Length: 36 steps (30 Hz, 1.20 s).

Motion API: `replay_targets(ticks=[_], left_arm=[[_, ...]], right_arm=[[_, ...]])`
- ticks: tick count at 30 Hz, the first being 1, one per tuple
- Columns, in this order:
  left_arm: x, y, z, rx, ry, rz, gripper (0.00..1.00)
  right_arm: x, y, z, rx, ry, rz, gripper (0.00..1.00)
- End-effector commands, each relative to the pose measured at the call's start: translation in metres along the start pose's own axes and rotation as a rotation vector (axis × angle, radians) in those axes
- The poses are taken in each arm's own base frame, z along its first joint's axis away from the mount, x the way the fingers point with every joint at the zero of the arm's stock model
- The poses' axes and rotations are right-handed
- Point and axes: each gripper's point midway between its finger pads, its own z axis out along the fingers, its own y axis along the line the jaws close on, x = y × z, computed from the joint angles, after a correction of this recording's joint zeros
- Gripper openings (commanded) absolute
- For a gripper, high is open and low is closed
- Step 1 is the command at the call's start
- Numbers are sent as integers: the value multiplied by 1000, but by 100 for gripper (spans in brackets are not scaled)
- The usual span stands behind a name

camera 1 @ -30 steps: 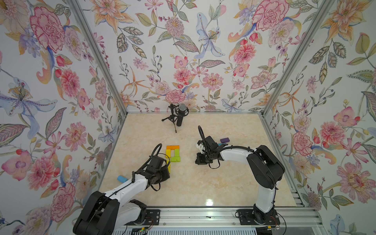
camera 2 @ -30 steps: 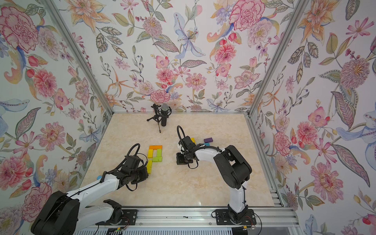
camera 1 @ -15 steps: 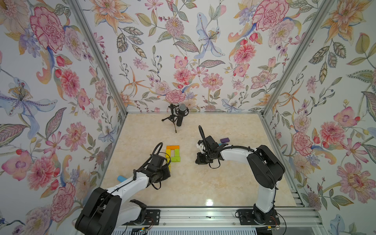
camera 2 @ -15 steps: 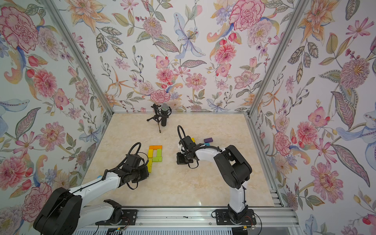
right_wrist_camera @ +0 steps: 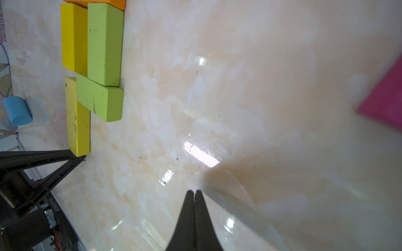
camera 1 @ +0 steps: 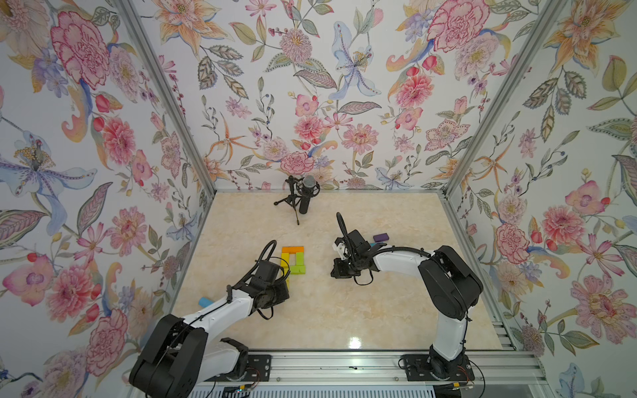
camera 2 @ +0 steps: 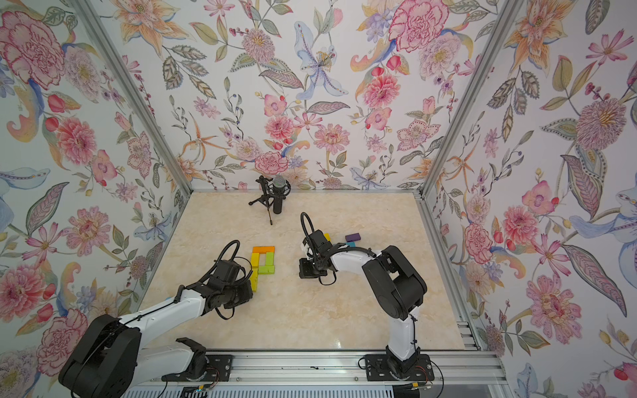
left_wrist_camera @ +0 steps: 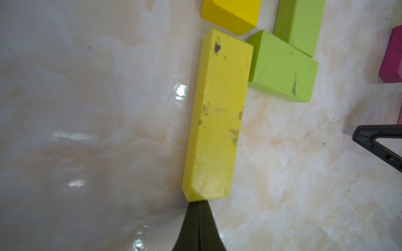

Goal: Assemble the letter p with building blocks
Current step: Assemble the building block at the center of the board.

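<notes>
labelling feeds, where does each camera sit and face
Top views: high over the front rail, looking down on table, left arm, right arm, block letter.
Left wrist: on left arm, looking along shut left gripper at long yellow block.
Right wrist: on right arm, past shut right gripper toward the letter.
Shared: both wrists see that yellow block.

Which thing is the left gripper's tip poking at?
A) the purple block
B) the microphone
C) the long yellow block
C: in the left wrist view, the shut left gripper has its tip right against the end of the long yellow block.
</notes>
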Motion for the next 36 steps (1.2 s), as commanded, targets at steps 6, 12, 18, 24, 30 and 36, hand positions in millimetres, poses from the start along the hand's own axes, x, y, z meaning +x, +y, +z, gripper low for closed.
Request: replay_targets(ticks=[6, 12, 18, 24, 30, 36], left_arm=[[-4, -1, 1, -25, -7, 30, 0], [-6, 0, 1, -25, -11, 27, 0], [-6, -1, 1, -24, -10, 25, 0], [-6, 0, 2, -27, -5, 25, 0], [-8, 1, 2, -29, -8, 23, 0], [-11, 3, 2, -33, -8, 25, 0]], right_arm=[[3, -5, 6, -7, 16, 1, 0], [3, -6, 8, -7, 18, 4, 0], [5, -7, 9, -9, 23, 4, 0], [4, -8, 8, -11, 22, 7, 0], [4, -9, 9, -10, 23, 10, 0], [5, -9, 10, -9, 26, 10, 0]])
